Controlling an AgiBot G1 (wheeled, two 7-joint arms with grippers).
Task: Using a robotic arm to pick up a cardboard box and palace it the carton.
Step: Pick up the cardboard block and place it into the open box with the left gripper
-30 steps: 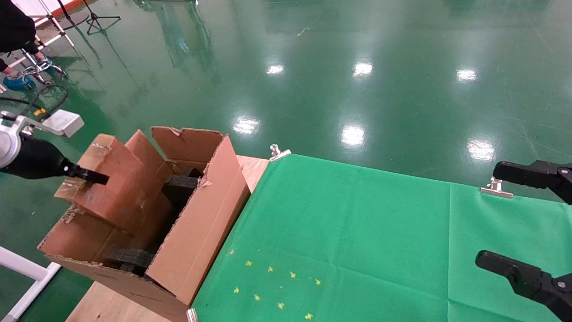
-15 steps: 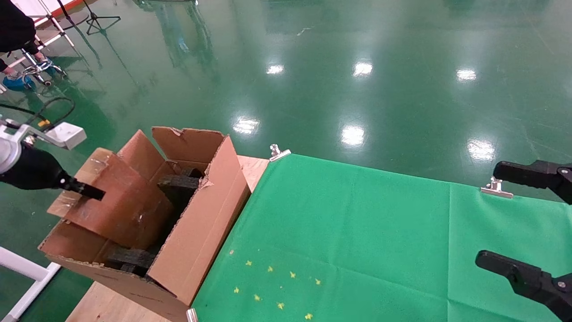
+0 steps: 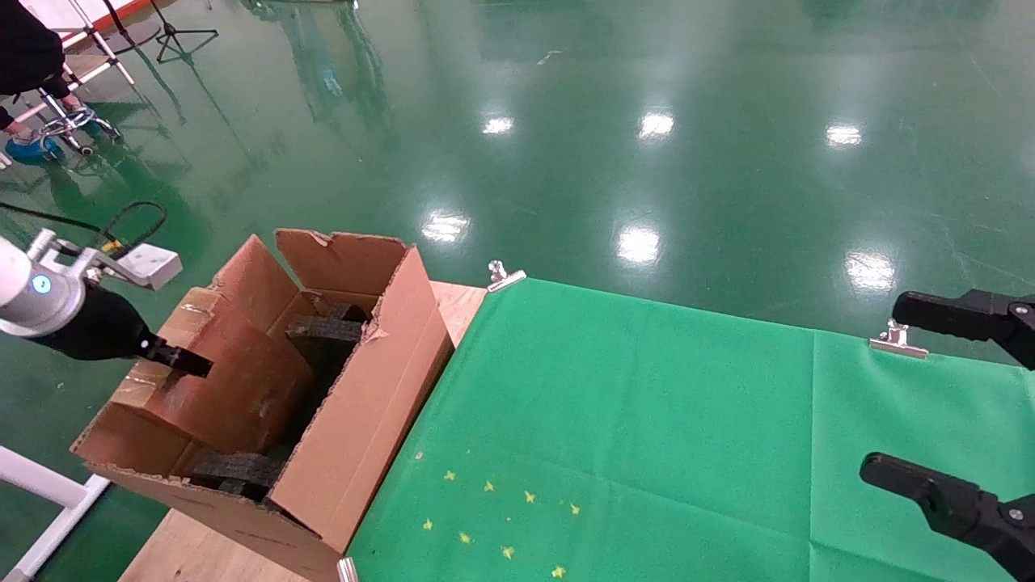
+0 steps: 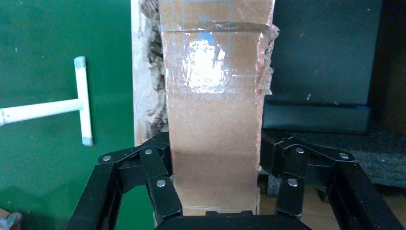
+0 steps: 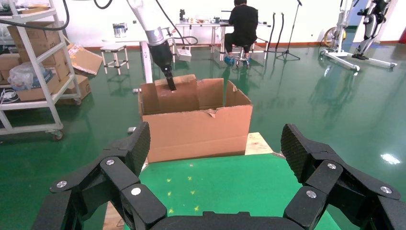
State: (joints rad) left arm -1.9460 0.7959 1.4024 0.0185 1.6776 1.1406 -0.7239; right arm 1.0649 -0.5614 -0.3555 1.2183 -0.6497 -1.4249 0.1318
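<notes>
My left arm, white with a silver wrist [image 3: 24,287], also shows in the right wrist view [image 5: 155,33]. Its black left gripper [image 3: 174,357] is shut on the cardboard box [image 3: 234,380], a small brown box with shiny tape [image 4: 213,110]. The box stands on edge, tilted, partly down inside the carton [image 3: 364,404] at its near left end, beside black foam blocks [image 3: 323,331]. In the left wrist view the gripper [image 4: 215,148] clamps the box from both sides. The right wrist view shows box [image 5: 178,96] and carton [image 5: 196,132]. My right gripper [image 3: 881,388] is open and empty, far right.
The carton stands on the wooden table end [image 3: 194,554], left of a green cloth [image 3: 647,420] held by metal clips [image 3: 504,276]. A white frame [image 3: 40,485] stands on the floor to the left. A seated person [image 5: 244,24] and shelves are far behind.
The left gripper has lowered the cardboard box deeper into the carton and shifted slightly right. The right arm has not moved.
</notes>
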